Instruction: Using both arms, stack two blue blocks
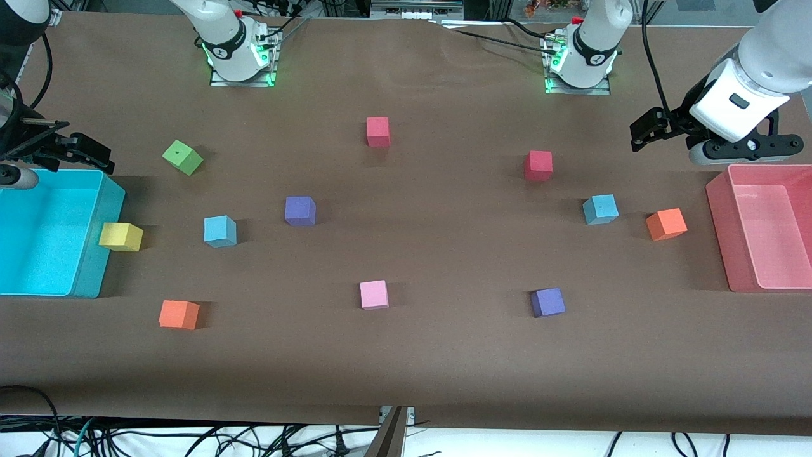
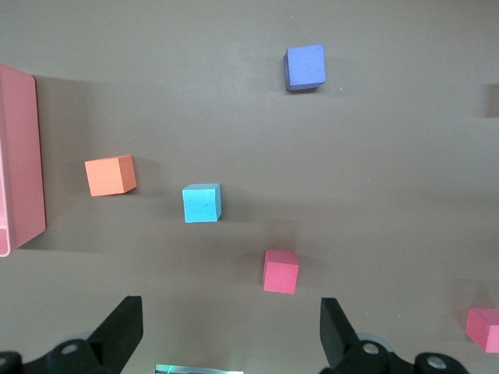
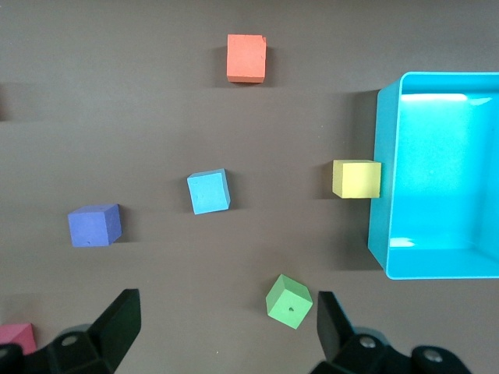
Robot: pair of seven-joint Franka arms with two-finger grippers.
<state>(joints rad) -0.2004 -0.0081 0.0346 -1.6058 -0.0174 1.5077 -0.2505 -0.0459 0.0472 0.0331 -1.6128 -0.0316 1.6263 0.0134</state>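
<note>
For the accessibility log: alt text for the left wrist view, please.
The open left gripper hovers over a brown table with a blue block, orange block, purple block, two red blocks and a pink bin's edge.

The cyan bin (image 1: 95, 254) and pink bin (image 1: 720, 216) are cut off by picture edges.

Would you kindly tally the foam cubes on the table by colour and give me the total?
Light blue: 2
Purple: 2
Red: 2
Orange: 2
Green: 1
Yellow: 1
Pink: 1
Total: 11
</note>
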